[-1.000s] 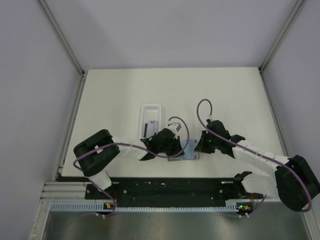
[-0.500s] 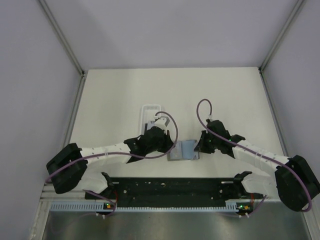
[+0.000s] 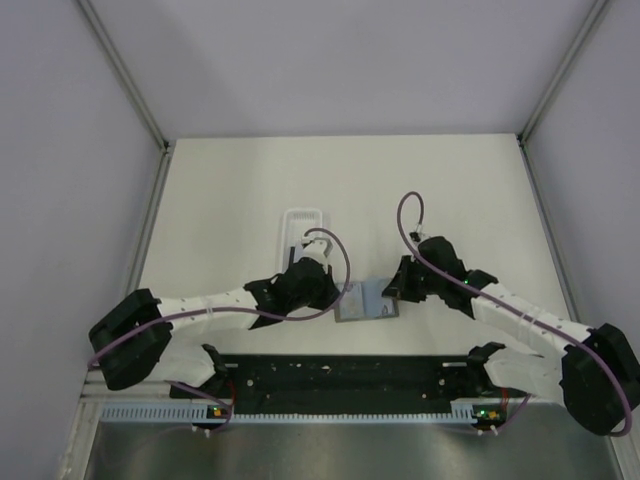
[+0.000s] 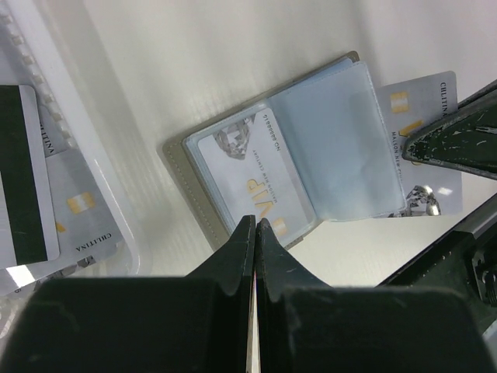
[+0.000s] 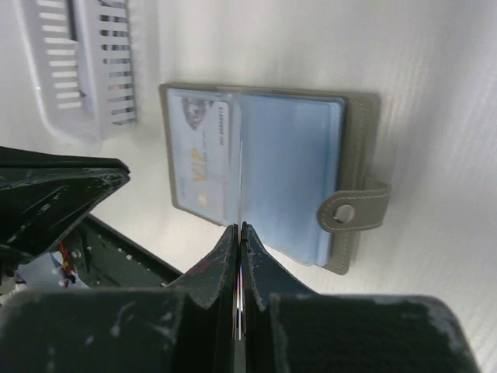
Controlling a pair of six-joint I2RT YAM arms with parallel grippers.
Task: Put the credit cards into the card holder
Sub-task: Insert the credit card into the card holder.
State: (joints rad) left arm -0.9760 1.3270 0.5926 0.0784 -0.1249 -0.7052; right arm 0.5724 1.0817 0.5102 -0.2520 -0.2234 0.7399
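The card holder [image 3: 366,301] lies open on the table between both grippers, grey with bluish sleeves [image 5: 291,171] and a snap strap [image 5: 351,211]. A pale VIP credit card [image 4: 252,167] sits in its left pocket. My right gripper [image 5: 239,227] is shut on another credit card [image 4: 419,109], seen edge-on between its fingers and standing over the holder's middle fold. My left gripper [image 4: 255,224] is shut with nothing visible in it, its tips at the holder's near left edge [image 4: 182,167]. In the top view the left gripper [image 3: 338,292] and right gripper [image 3: 393,290] flank the holder.
A long white slotted tray [image 3: 303,225] stands just behind the left gripper; it holds more cards [image 4: 27,186], one showing a black stripe. The black rail [image 3: 340,375] of the arm bases runs along the near table edge. Frame posts and walls enclose the table.
The left arm swung its elbow out to the left and its gripper slid left off the holder, uncovering it. The right gripper edged slightly left over the holder.
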